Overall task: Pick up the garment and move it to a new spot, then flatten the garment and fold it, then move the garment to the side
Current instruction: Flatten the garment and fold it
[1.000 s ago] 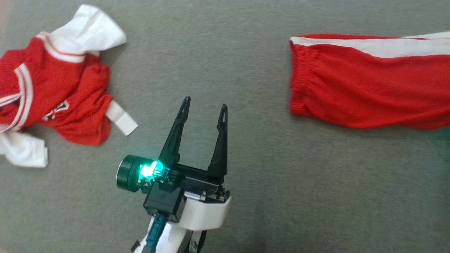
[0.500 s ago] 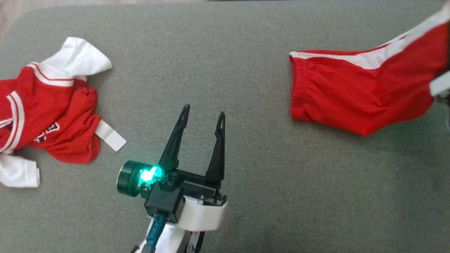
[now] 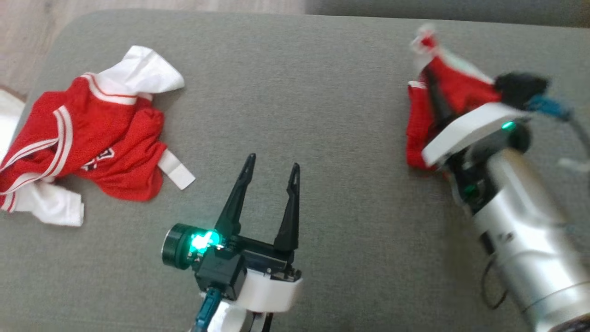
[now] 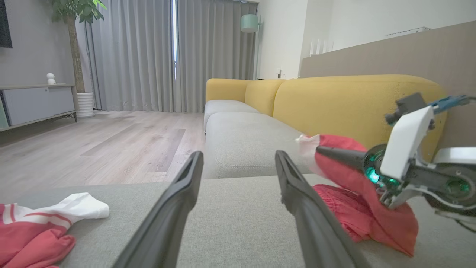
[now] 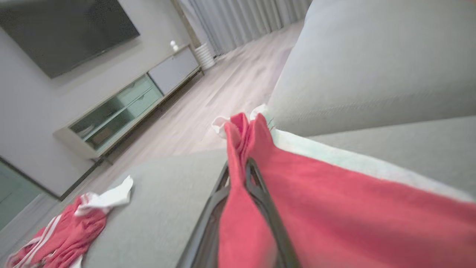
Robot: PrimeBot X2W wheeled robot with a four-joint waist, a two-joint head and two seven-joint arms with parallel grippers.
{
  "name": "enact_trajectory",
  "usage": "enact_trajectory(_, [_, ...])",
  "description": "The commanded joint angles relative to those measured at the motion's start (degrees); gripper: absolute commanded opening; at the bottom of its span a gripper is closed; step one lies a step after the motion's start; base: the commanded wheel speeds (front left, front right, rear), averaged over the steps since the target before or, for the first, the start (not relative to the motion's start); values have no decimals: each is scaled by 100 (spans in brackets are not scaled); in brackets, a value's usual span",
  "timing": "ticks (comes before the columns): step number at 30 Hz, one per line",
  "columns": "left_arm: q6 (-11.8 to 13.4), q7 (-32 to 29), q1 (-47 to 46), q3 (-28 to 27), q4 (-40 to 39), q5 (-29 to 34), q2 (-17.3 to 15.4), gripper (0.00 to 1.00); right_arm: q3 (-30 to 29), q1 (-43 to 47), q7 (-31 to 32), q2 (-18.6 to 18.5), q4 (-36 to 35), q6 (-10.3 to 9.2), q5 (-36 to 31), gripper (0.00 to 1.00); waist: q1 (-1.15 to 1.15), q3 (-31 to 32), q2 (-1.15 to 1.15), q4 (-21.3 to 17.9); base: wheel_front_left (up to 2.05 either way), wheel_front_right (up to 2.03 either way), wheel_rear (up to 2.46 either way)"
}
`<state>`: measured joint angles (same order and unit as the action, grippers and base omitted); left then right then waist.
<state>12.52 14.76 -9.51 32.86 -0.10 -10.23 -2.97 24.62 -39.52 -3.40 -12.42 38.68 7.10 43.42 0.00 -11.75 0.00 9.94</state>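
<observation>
The garment [image 3: 417, 133] is a pair of red shorts with a white side stripe, on the right of the grey cushion [image 3: 299, 92]. My right gripper [image 3: 427, 67] is shut on one end of the shorts, holding it raised over the part still lying on the cushion. The left wrist view shows the right gripper [image 4: 320, 150] pinching the shorts [image 4: 372, 208]. Red cloth [image 5: 334, 208] drapes over my right gripper [image 5: 238, 165] in its own view. My left gripper [image 3: 273, 161] hovers open over bare cushion at the lower middle, its fingers [image 4: 238, 156] apart with nothing between them.
A crumpled red and white jersey [image 3: 106, 133] lies at the cushion's left end, also seen low in the wrist views [image 4: 33, 238] [image 5: 74, 227]. Wooden floor [image 3: 138, 4] runs beyond the far edge. A yellow sofa back [image 4: 334, 100] stands behind the seat.
The head camera has shifted. My right arm has come into view, carrying the shorts' far end up and leftward over the waistband side. The left gripper stays open.
</observation>
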Motion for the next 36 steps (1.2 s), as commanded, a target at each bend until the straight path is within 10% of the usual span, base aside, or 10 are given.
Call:
enact_trajectory(1, [-19,24,-120,-119,-153,-41,9,100,129,43,-3,199,-142,39,-58,99,0,-8,0,108,0,0,0])
enact_trajectory(23, [-40,24,878,-925,-211,24,9,100,-645,2482,-1153,-517,-1850,39,-905,100,0,1212,0,-461,0,0,0])
enact_trajectory(36, [-278,24,1625,-1498,-249,221,9,100,-2080,4326,-1159,185,-3022,39,-2665,100,0,1617,0,-614,0,0,0])
